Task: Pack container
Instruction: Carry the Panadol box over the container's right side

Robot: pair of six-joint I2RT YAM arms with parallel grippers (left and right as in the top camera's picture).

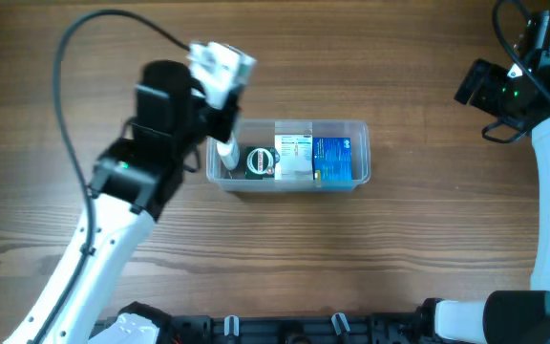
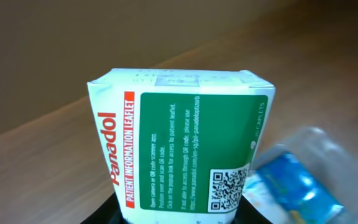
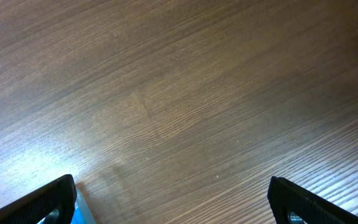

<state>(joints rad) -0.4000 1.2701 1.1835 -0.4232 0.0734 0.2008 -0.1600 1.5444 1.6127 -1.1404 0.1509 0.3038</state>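
Observation:
The container (image 1: 356, 129), a clear rectangular tub, sits mid-table. Inside it are a white bottle-like item (image 1: 225, 151), a dark round item (image 1: 258, 161), a white box (image 1: 292, 156) and a blue box (image 1: 332, 159). My left gripper (image 1: 208, 75) hovers above the tub's left end, shut on a white and green Panadol box (image 1: 225, 61). That Panadol box (image 2: 179, 137) fills the left wrist view, with the dark fingers (image 2: 114, 211) at its base. A blurred blue item (image 2: 297, 183) shows beside it. My right gripper (image 3: 182, 205) is open over bare wood, far right.
The right arm (image 1: 504, 91) stands at the table's far right corner, well away from the tub. A black cable (image 1: 94, 29) loops over the left arm. Dark fixtures (image 1: 285, 330) line the front edge. A bluish sliver (image 3: 78, 211) shows by the right gripper's left finger.

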